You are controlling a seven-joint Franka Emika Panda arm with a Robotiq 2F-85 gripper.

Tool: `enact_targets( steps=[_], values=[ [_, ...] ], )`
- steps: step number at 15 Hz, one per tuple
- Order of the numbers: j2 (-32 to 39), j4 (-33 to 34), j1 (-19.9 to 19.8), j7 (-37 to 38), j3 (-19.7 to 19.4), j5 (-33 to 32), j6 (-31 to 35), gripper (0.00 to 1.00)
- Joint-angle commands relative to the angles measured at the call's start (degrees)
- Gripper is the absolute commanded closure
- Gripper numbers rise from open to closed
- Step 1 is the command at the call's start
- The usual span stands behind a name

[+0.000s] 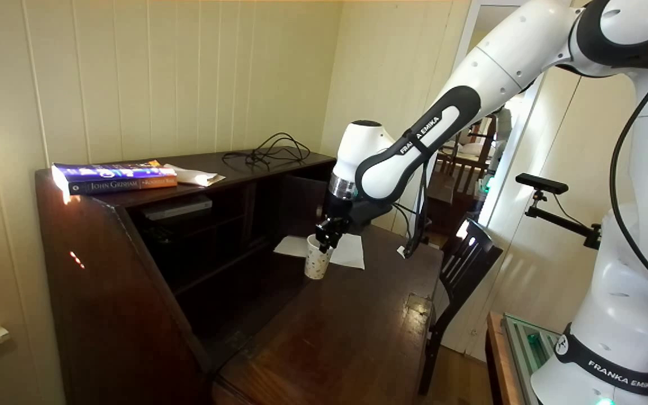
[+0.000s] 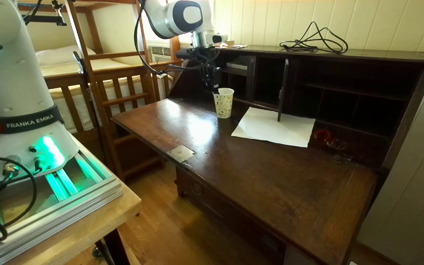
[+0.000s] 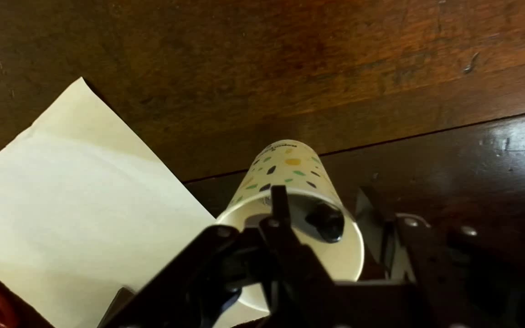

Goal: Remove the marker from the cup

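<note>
The cup (image 1: pixel 316 266) is off-white paper with small coloured flecks. It stands upright on the dark desk and shows in both exterior views (image 2: pixel 224 105). In the wrist view, the cup (image 3: pixel 290 169) is seen from above, its mouth towards the camera. The marker (image 3: pixel 329 223) is inside it; only its dark end shows, by the right side of the rim. My gripper (image 3: pixel 322 200) is open, one finger over the cup's mouth and the other outside the rim, the marker's end between them. In the exterior views my gripper (image 1: pixel 327 239) (image 2: pixel 212 85) is at the cup's rim; the marker cannot be made out there.
A white paper sheet (image 2: pixel 274 127) lies beside the cup. A dark cabinet door (image 2: pixel 284 88) stands open above it. Red-handled scissors (image 2: pixel 322 135) lie farther along the desk (image 2: pixel 256 176). A book (image 1: pixel 116 179) and a black cable (image 1: pixel 268 152) lie on the desk's top shelf.
</note>
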Motion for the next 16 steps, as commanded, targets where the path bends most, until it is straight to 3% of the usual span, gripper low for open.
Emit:
enact_targets(
  steps=[1, 5, 11, 13, 15, 16],
  values=[
    [-0.18, 0.81, 1.08, 0.19, -0.68, 0.78, -0.94, 0.49],
    [-0.25, 0.79, 1.22, -0.02, -0.52, 0.92, -1.03, 0.35],
    [-0.79, 0.40, 1.30, 1.01, -1.34, 0.54, -0.09, 0.62],
    [-1.04, 0.32, 1.33, 1.70, -1.93, 0.29, 0.30, 0.54],
    [-1.32, 0.31, 1.41, 2.15, -2.41, 0.14, 0.52, 0.53],
    [-1.35, 0.39, 1.45, 2.23, -2.55, 0.13, 0.42, 0.74]
  ],
)
